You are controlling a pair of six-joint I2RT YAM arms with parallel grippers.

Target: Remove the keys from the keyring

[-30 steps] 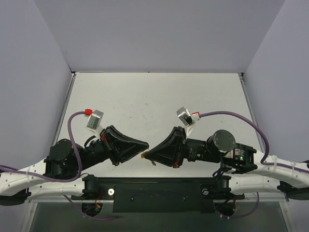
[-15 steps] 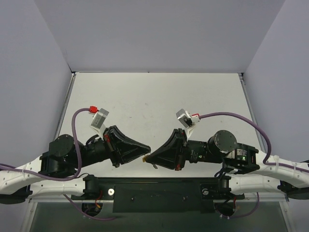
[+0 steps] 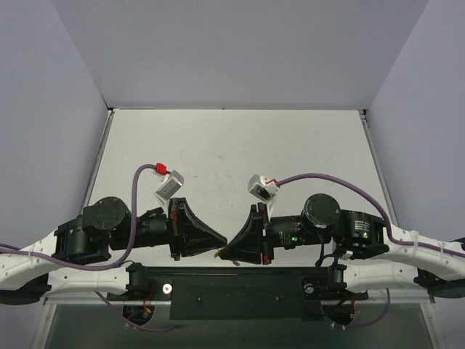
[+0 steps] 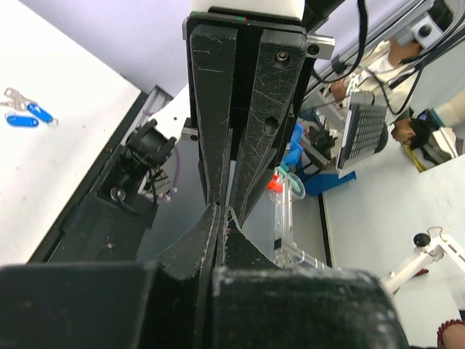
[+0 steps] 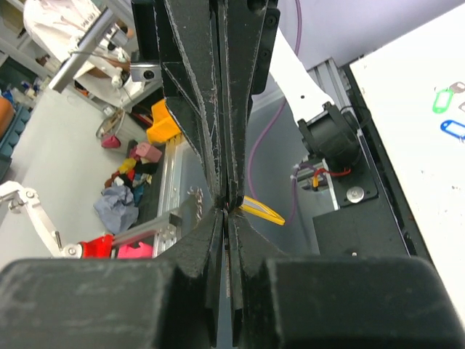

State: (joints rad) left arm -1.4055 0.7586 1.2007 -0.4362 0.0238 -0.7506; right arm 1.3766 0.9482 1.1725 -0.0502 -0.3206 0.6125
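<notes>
A white table point(image 3: 232, 145) forms the work surface, bounded at the rear and on both sides by plain lavender-grey walls point(image 3: 232, 51). In the left wrist view, two blue tags point(image 4: 29, 116) lie close together on the table, with a silver key point(image 4: 13, 96) just beside them. In the right wrist view, a green tag point(image 5: 441, 99) and a blue-rimmed tag point(image 5: 452, 129) lie near each other. Off the table, a yellow block point(image 5: 161, 123) and a crumpled blue-grey cloth point(image 5: 116, 200) are visible.
</notes>
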